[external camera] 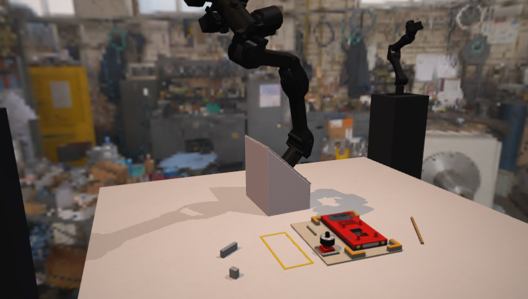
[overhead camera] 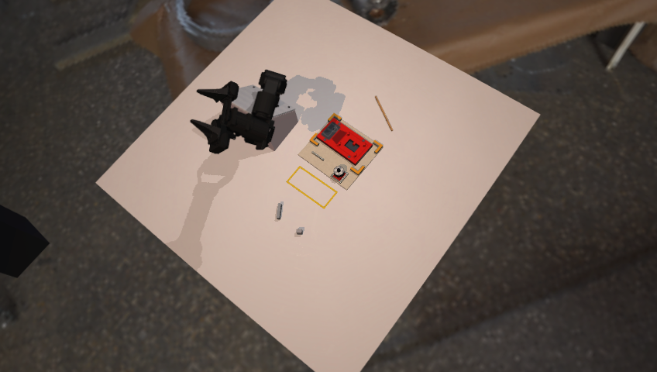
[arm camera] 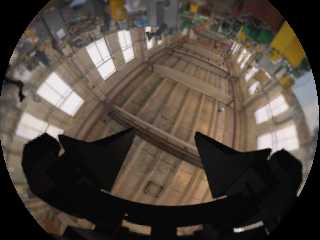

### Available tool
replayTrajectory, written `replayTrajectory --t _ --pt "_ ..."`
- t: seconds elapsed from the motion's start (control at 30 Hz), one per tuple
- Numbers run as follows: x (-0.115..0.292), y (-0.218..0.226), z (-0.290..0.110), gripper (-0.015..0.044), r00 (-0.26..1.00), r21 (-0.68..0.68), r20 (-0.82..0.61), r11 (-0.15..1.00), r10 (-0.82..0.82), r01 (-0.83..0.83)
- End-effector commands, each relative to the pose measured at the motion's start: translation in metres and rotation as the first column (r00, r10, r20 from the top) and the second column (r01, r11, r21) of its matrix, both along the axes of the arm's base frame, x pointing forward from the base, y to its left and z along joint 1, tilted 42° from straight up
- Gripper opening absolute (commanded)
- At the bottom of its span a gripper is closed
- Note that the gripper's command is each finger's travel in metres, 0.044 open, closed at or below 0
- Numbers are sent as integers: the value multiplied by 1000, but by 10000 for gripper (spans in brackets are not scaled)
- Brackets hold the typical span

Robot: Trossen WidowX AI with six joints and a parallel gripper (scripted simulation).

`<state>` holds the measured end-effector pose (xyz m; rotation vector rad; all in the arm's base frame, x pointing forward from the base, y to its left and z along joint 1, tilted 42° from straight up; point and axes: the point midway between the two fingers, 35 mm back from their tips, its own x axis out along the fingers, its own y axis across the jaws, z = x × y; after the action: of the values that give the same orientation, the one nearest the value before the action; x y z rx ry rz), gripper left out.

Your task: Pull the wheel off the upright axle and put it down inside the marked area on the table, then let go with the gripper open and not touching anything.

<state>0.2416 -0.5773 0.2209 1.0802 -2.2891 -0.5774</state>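
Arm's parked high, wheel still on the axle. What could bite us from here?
1. The wheel sits right beside the red block, so the wide-open gripper may snag it on descent.
2. The wrist view shows only ceiling, so it gives no close view of the wheel yet.
3. The marked area is narrow and starts close to the board; a sloppy placement could land on its yellow line.
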Motion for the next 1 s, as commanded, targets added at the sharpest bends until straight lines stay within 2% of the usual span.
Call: replayTrajectory --t 0.0,0.1,0.3,0.5,0.73,0.97 --pt "2 0 0 374 1000 5 -8 1000 5 -5" --pt "29 -1 -5 300 990 77 -118 994 83 -74" --pt "98 6 -29 300 879 285 -354 932 320 -225" --pt "163 30 -66 300 659 503 -490 803 570 -320" --pt "225 81 -122 300 311 735 -497 583 810 -345" --pt "262 156 -182 300 -65 908 -347 318 936 -272"
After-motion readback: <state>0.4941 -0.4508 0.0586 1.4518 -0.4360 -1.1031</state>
